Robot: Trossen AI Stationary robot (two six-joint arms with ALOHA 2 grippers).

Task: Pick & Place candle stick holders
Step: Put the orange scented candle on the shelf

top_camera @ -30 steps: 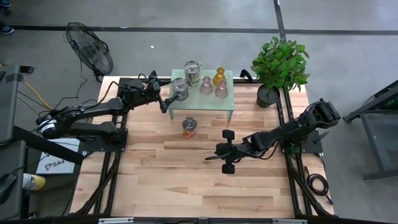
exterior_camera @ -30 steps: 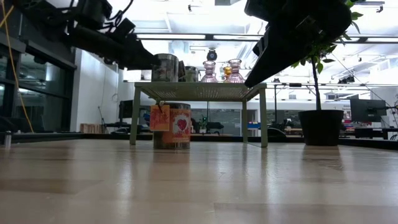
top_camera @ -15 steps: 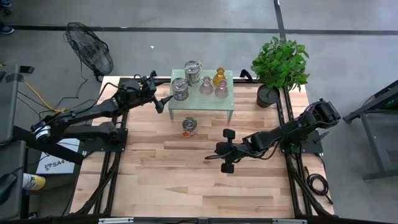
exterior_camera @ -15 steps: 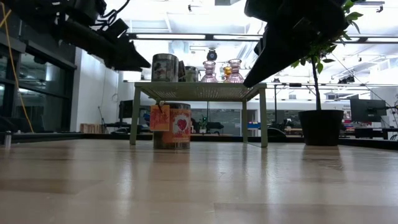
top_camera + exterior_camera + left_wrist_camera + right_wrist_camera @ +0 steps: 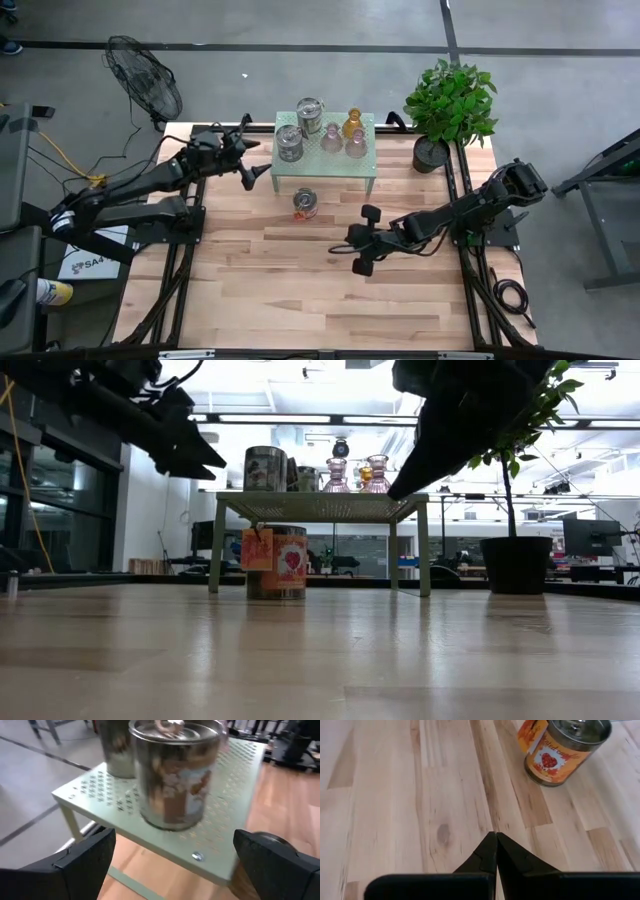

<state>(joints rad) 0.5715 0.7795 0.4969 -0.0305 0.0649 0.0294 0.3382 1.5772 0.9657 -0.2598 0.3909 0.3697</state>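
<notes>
Though shiny, silver metal tins [image 5: 289, 144] w/ perforated mint stand [image 5: 365, 165].

— What stands on the wooden table [image 5: 300, 290] apart from the work pieces?
— A mint-green perforated stand [image 5: 330, 162] near its far edge. Right of the stand sits a leafy potted plant [image 5: 450, 105]. A black floor fan [image 5: 143, 80] stands off the table, left of the stand.

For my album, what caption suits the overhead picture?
Left tool open beside the green stand; right tool shut over the table.
</notes>
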